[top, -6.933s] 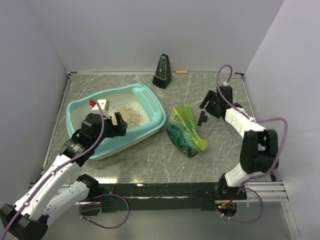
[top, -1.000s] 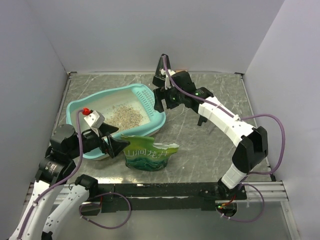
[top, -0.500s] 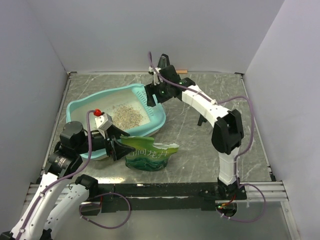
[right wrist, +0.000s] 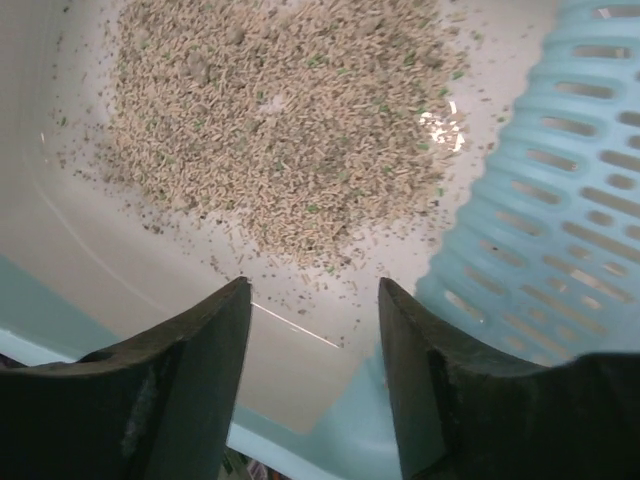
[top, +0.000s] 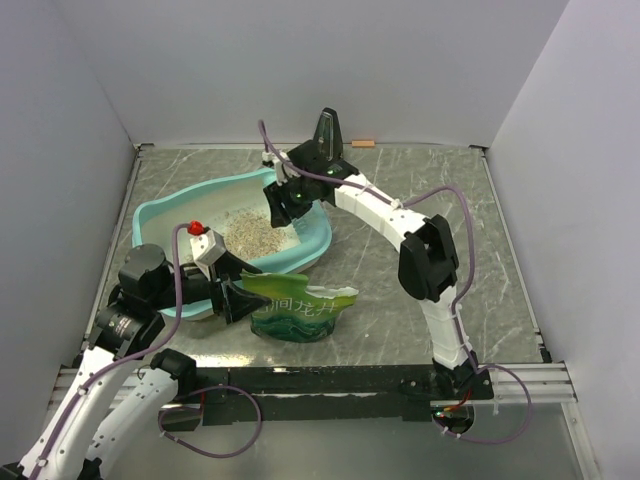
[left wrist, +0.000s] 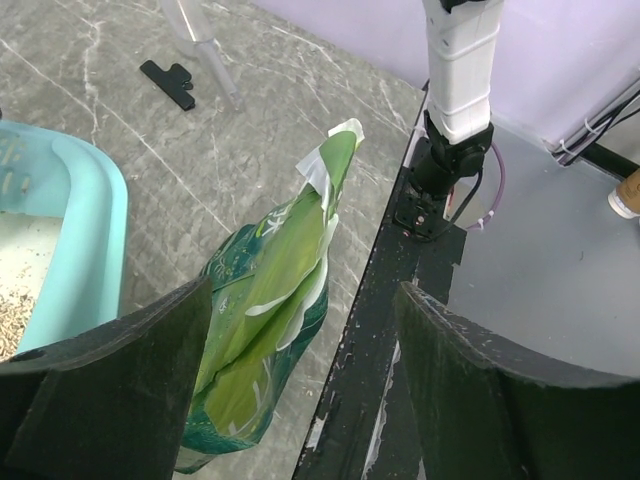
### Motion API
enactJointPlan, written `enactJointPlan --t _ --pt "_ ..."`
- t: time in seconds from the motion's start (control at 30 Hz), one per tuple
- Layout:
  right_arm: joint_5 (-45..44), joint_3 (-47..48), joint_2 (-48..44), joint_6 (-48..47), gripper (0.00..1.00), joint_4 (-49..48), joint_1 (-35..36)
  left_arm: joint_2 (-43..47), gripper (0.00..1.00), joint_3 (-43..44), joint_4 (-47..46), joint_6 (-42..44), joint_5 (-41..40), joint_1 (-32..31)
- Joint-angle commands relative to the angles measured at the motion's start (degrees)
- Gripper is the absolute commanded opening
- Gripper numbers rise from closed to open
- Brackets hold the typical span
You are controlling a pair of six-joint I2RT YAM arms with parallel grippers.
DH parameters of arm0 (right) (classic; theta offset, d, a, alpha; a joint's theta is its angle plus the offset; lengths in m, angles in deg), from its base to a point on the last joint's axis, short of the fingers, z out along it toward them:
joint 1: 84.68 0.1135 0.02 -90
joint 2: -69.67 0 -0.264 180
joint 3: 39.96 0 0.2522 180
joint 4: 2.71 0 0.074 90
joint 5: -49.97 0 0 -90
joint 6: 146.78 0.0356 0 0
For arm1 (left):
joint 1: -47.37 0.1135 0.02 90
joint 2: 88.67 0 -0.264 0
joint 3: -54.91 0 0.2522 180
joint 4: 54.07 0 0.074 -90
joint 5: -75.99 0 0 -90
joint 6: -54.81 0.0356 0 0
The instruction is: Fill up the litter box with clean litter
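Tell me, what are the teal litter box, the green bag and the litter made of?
The litter box looks like smooth moulded plastic: slightly shiny, rounded rim, neat slots. The green bag seems thin glossy plastic film: it crinkles, folds and shines. The litter looks like small dry beige pellets; clay or plant fibre, I can't tell.

Robot lab booth; plain partition walls (top: 300, 70), marbled tabletop (top: 500, 260), mounting rail (top: 330, 380)

The left arm (top: 85, 385) and right arm (top: 370, 205) have glossy white shells between black joint housings. A purple cable (top: 179, 270) trails along each. A red knob (top: 196, 227) tops the left wrist. The broad black fingers (left wrist: 110, 360) look scuffed.
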Motion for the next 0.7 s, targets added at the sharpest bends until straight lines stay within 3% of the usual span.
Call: enactJointPlan --t 0.0,0.1,0.37,0.67 --pt "1.1 3.7 2.1 0.3 0.57 0.2 0.9 0.6 0.79 -0.2 -2.5 1.0 0.7 -0.4" --pt "-0.9 5.5 4.4 0.9 0.45 1.9 0.7 0.3 0.79 0.1 -2.2 1.2 0.7 -0.6" --pt "-7.0 4.5 7.0 5.6 0.33 3.1 -1.1 0.6 0.79 0.3 -1.7 1.5 0.2 -1.2" --pt "-22.7 -2.4 4.4 11.7 0.0 1.9 -4.1 1.0 0.8 0.7 -1.1 1.7 -0.4 -1.6"
